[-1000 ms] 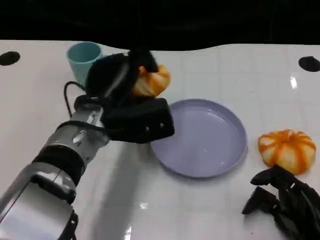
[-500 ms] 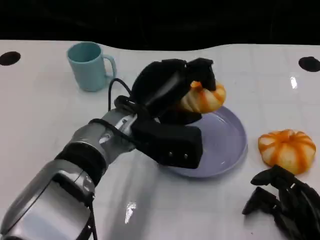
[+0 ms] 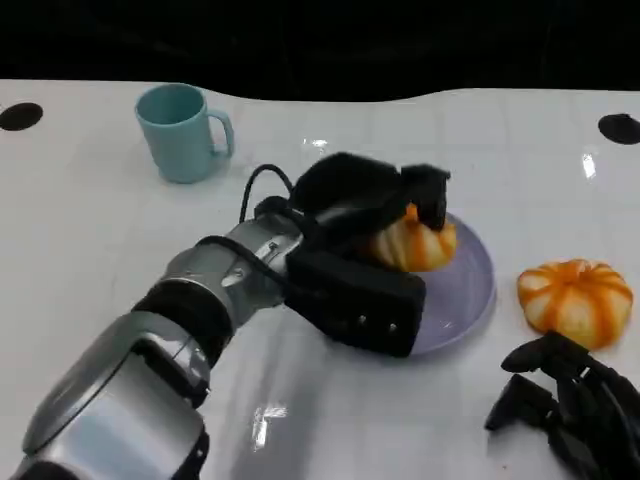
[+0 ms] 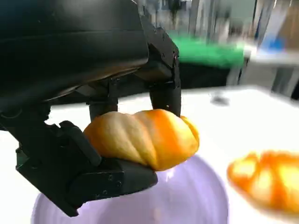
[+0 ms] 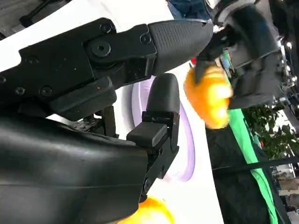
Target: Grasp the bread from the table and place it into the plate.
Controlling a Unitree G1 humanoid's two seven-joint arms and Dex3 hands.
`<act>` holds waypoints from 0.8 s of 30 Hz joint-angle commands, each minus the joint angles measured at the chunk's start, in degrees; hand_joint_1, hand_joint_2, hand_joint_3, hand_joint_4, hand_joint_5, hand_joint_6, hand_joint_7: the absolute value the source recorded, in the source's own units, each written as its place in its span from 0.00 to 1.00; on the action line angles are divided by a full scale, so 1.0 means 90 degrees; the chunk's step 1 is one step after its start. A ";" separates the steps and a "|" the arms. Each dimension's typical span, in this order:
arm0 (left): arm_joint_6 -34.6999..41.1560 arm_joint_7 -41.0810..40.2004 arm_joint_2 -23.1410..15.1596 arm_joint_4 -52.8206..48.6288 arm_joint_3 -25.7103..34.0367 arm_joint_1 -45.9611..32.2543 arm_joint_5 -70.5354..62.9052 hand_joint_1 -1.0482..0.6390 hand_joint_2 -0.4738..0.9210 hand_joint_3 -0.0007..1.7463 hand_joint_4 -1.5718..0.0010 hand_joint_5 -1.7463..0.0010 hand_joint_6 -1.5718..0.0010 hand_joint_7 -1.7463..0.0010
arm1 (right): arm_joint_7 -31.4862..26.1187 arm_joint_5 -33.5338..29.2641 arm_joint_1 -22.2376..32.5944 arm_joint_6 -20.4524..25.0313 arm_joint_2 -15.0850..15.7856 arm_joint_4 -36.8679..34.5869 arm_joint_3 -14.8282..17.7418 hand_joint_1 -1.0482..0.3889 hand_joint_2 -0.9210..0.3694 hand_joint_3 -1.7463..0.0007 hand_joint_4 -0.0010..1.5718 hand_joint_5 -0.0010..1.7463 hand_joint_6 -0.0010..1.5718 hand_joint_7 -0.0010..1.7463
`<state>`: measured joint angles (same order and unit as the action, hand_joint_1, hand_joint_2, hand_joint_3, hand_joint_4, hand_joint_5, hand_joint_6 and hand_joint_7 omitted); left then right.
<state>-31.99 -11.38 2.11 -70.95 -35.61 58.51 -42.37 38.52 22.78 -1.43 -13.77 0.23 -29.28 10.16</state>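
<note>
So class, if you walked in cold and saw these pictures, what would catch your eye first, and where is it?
First, the left hand gripping an orange striped bread roll over the lilac plate at mid-table; the left wrist view shows the roll clear of the plate. Next, a second orange roll on the white table to the plate's right, just beyond the right hand. A teal mug stands at the far left.

A glossy white table (image 3: pixel 100 260) is seen, with light reflected on it. A smooth, matt lilac plate (image 3: pixel 470 300) and a smooth teal mug (image 3: pixel 180 130), both plastic-looking, are shown. The bread (image 3: pixel 415 243) looks glazed; the left hand (image 3: pixel 370 215) is matt black, its forearm (image 3: pixel 130 370) brushed silver metal.
</note>
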 commanded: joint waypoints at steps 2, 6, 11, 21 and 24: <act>0.0054 0.0582 -0.0039 0.0001 0.0223 0.0175 0.0302 0.48 0.95 0.19 0.57 0.24 0.53 0.70 | -0.0065 -0.0066 0.0102 -0.0143 0.0034 0.0045 0.0017 0.35 0.00 0.85 0.40 0.89 0.36 0.73; 0.0067 0.0691 -0.0048 0.0033 0.0257 0.0164 0.0352 0.47 1.00 0.11 0.59 0.28 0.52 0.84 | -0.0068 -0.0073 0.0103 -0.0166 0.0031 0.0037 0.0016 0.36 0.00 0.85 0.40 0.89 0.36 0.73; 0.0073 0.0712 -0.0047 0.0045 0.0277 0.0159 0.0343 0.46 1.00 0.11 0.59 0.28 0.51 0.85 | -0.0069 -0.0074 0.0103 -0.0169 0.0030 0.0036 0.0016 0.36 0.00 0.85 0.40 0.89 0.35 0.73; 0.0661 0.1960 -0.0273 0.0119 0.0180 0.0451 0.0284 0.00 1.00 0.51 1.00 0.91 0.97 0.94 | -0.0067 0.0022 0.0079 -0.0005 0.0017 0.0075 0.0047 0.36 0.00 0.86 0.41 0.88 0.36 0.72; 0.0669 0.1969 -0.0275 0.0132 0.0181 0.0446 0.0285 0.00 1.00 0.51 1.00 0.91 0.97 0.94 | -0.0067 0.0021 0.0079 -0.0003 0.0016 0.0076 0.0049 0.36 0.00 0.86 0.41 0.88 0.36 0.72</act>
<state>-26.15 5.50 0.25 -70.32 -33.98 61.64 -40.07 38.14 22.37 -1.19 -14.29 -0.01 -29.10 10.28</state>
